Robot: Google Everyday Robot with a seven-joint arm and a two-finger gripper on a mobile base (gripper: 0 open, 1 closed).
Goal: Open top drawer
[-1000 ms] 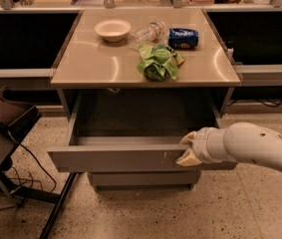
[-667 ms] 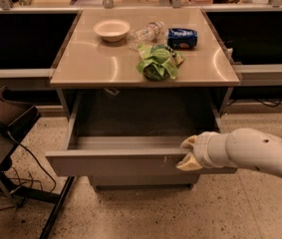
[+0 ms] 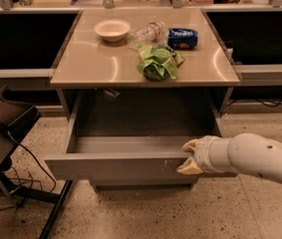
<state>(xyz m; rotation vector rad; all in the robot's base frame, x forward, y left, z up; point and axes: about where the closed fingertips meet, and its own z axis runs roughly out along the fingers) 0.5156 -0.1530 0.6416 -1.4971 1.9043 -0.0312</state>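
Note:
The top drawer (image 3: 115, 166) is a wide grey metal drawer under the tan counter, pulled far out, its inside empty but for a small clear item at the back left and its front face showing small pale scratches near the right end. My gripper (image 3: 189, 157) on the white arm comes in from the right. Its pale fingers (image 3: 190, 167) straddle the top right edge of the drawer front, one above the rim and one on the face.
On the counter (image 3: 90, 66) stand a white bowl (image 3: 111, 29), a lying clear bottle (image 3: 146, 33), a blue packet (image 3: 182, 38) and a green bag (image 3: 156, 62). A dark chair and cables (image 3: 6, 128) stand at the left. A narrower drawer (image 3: 140, 185) shows below.
The drawer has slid a little further out toward the camera, and the gripper and arm have moved with it, slightly down.

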